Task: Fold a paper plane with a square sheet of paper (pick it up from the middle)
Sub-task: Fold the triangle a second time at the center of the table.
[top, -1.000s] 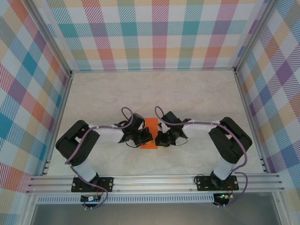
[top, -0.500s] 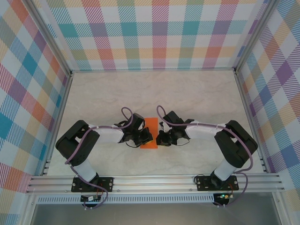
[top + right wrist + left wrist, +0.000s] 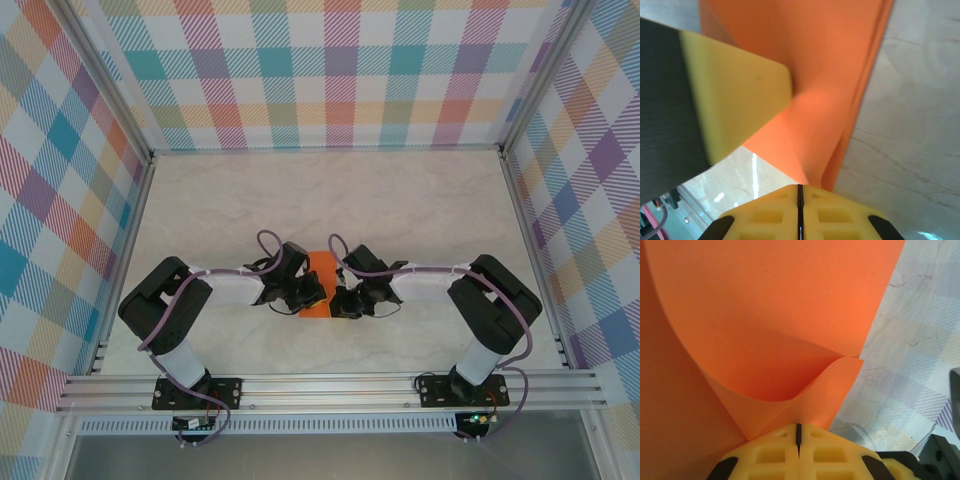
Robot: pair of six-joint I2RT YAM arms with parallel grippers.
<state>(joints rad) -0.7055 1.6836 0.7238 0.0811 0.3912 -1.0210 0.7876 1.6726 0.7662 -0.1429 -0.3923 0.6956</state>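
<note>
Edging leftward on paper (image 3: pixel 321 268): right hand (image 3: pixel 341 300)

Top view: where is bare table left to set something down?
Crowded: the centre, where the left gripper and right gripper pinch the paper. Free: the wide table strip from there to the back wall, and the near patch between paper and front rail.

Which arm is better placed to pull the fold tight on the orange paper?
Probably right: the right claw pinches the paper where layers lie doubled along an edge; the left claw grips a loose curl.
</note>
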